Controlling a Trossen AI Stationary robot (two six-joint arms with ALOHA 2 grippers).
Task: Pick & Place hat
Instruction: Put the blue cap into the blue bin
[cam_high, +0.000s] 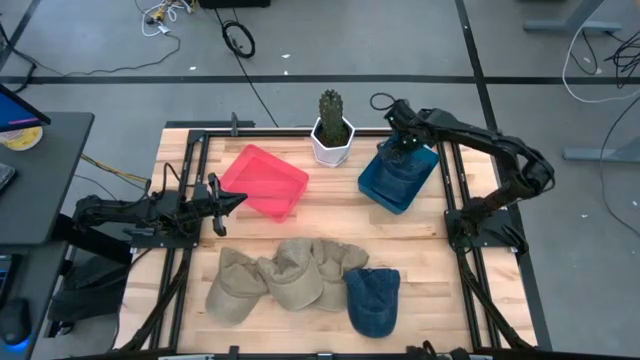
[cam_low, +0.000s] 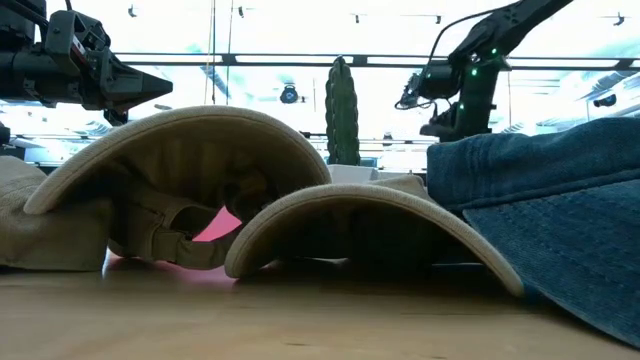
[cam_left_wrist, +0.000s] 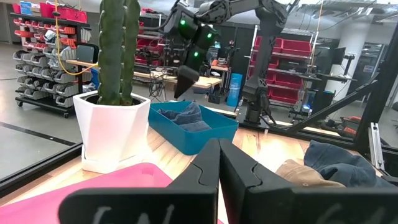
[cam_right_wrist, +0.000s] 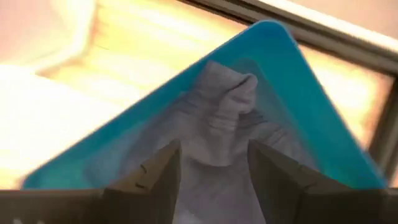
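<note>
My left claw (cam_high: 240, 198) is clenched, empty, at the red tray (cam_high: 265, 180). Tan hats (cam_high: 285, 275) and a denim hat (cam_high: 373, 300) lie on the bench's (cam_high: 420, 260) front. My right claw (cam_high: 400, 143) hangs released over a blue hat (cam_right_wrist: 217, 143) in the blue bin (cam_high: 385, 190).

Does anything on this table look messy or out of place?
Only mildly: the tan hats overlap in a heap with a denim hat alongside, and another denim hat sits crumpled in the blue tray.
</note>
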